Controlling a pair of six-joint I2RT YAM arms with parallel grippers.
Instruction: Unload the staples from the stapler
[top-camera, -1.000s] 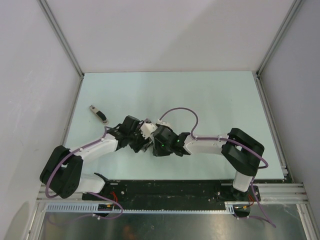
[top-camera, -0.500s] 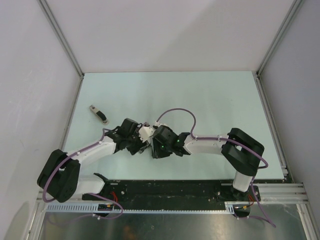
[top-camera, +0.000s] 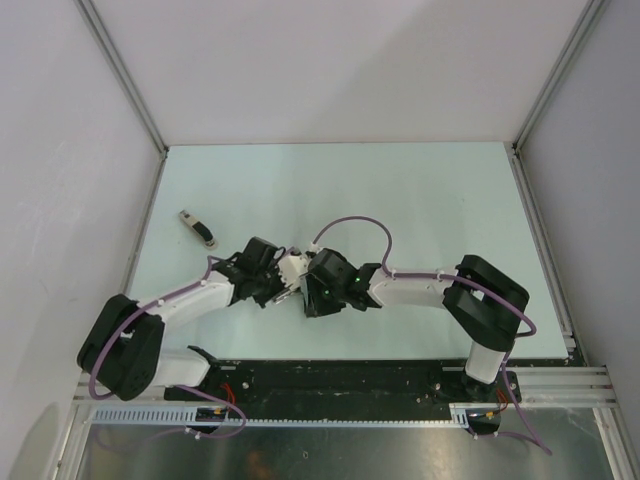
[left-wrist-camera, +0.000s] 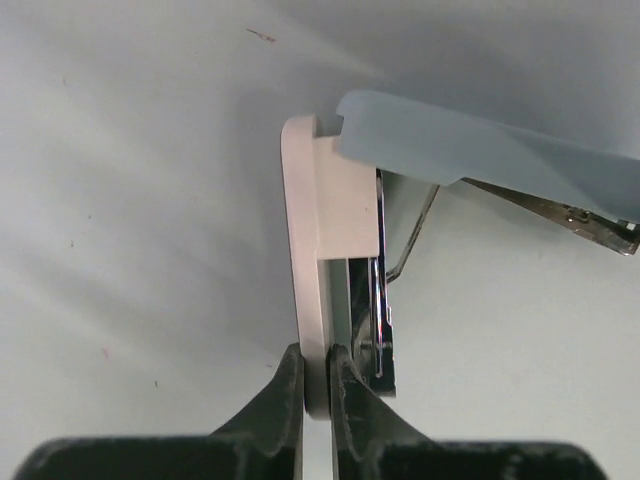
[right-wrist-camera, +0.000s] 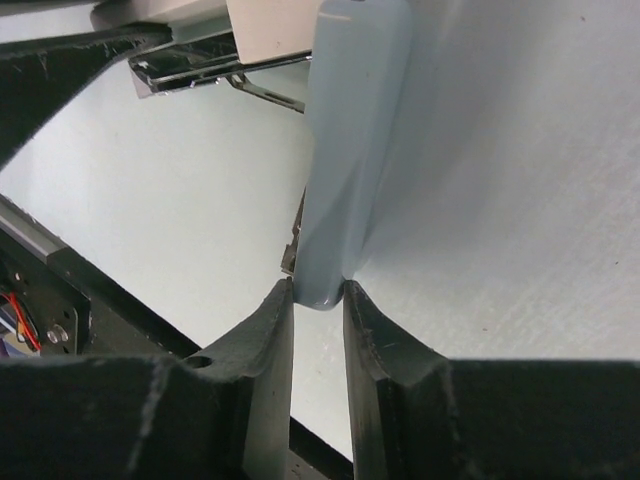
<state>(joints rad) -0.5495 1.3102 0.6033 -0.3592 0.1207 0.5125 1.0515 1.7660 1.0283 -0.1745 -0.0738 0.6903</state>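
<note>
Showing the stapler (top-camera: 292, 265) spread open between both arms near the middle of the desk (top-camera: 430, 200): left claw (left-wrist-camera: 317, 372) pinched tight on its white body (left-wrist-camera: 320, 220), right claw (right-wrist-camera: 318, 300) clamped on its blue-grey cover (right-wrist-camera: 350, 150). The staples cannot be told apart from the shiny metal channel (left-wrist-camera: 378, 300).

Lab: white-walled enclosure (top-camera: 330, 70), aluminium frame (top-camera: 121, 75)

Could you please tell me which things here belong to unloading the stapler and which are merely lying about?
Part of the job: stapler, its white base pinched by the left gripper, its blue lid by the right gripper; its metal magazine, staples inside not discernible.
Lying about: small dark-and-tan object on the table, at its left side, untouched.
</note>
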